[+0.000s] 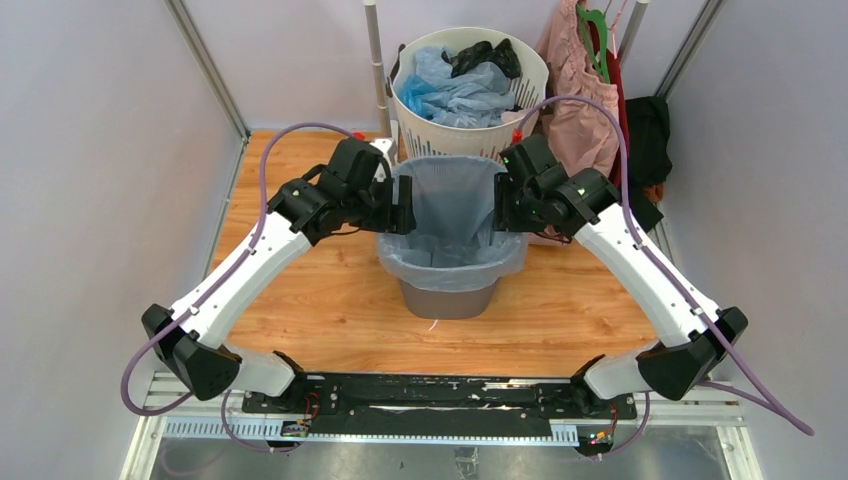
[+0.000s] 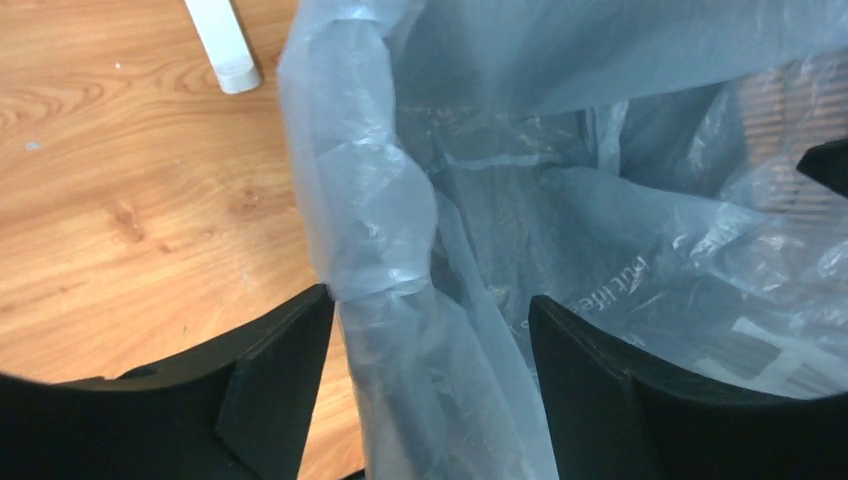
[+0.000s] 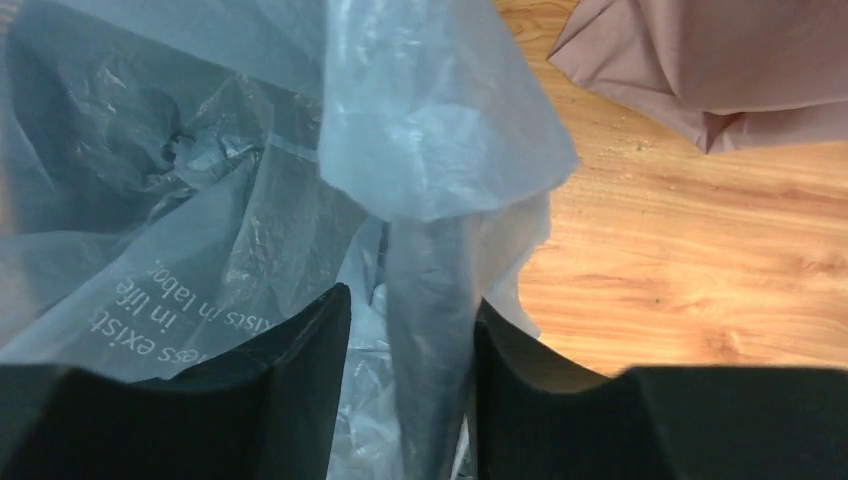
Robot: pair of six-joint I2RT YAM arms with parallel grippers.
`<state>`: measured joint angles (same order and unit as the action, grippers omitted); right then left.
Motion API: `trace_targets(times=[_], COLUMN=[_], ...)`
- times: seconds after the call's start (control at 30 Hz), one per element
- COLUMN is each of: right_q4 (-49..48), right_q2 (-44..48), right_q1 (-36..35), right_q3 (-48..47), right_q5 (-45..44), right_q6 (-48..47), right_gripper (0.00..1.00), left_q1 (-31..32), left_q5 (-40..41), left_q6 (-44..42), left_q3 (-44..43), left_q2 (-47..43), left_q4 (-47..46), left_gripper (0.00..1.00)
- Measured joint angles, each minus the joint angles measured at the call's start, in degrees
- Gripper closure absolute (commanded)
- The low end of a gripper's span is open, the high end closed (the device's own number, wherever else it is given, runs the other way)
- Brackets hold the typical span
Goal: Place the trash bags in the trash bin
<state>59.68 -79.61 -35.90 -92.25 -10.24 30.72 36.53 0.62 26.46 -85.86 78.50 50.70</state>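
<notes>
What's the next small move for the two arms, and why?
Probably open both fully and back them away from the rim. The bag already lines the bin; the left end effector and right end effector each straddle its folded-over edge at the rim, while the far edge stands up loose.

open bin [image 1: 450, 292] mouth between left tool [image 1: 401, 216] and right tool [image 1: 497, 214]; white basket [image 1: 437, 139] close behind

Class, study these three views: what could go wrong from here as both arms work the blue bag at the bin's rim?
1. The thin trash bag sits between the fingers of both the left gripper and the right gripper; pulling apart might tear it.
2. The trash bin seems to stand loose, so an uneven tug could tip it.
</notes>
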Motion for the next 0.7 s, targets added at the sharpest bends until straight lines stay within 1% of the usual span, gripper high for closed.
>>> trace_targets(times=[0.03,0.07,0.23,0.33,0.5,0.63,0.7], right_q4=[-0.24,-0.48,-1.01,-1.01,-0.94,-0.92,-1.09], right_q2=[0.07,0.09,0.2,0.48,3.39,8.9,12.7], right_q1=[-0.39,-0.63,-0.87,-0.85,-0.87,-0.85,-0.85], right_q3=[0.17,0.2,-0.74,-2.97,-7.3,-8.92,-8.11], right_q5=[0.13,0.17,-0.28,-0.76,-1.99,-3.58,-5.22], right_q6=[-0.2,-0.33,-1.14,-1.97,-4.22,-6.93,-8.07], right_gripper=[0.37,0.33,0.17,0.15,0.13,0.12,0.1], left_q1=[0.07,0.09,0.13,0.15,0.15,0.15,0.15], left_q5=[-0.17,-0.22,0.28,0.76,2.01,3.06,4.24], left_q6=[0.13,-0.24,-1.27,-1.73,-2.71,-3.78,-4.0], left_q3=[0.33,0.44,-0.02,-1.99,-8.22,-13.55,-13.38], left_q2=[-0.35,-0.48,-1.18,-1.95,-5.57,-11.23,-15.58], left_q4=[-0.04,-0.02,0.13,0.79,3.19,5.03,5.22], left_gripper=[0.03,0.01,0.0,0.0,0.0,0.0,0.0])
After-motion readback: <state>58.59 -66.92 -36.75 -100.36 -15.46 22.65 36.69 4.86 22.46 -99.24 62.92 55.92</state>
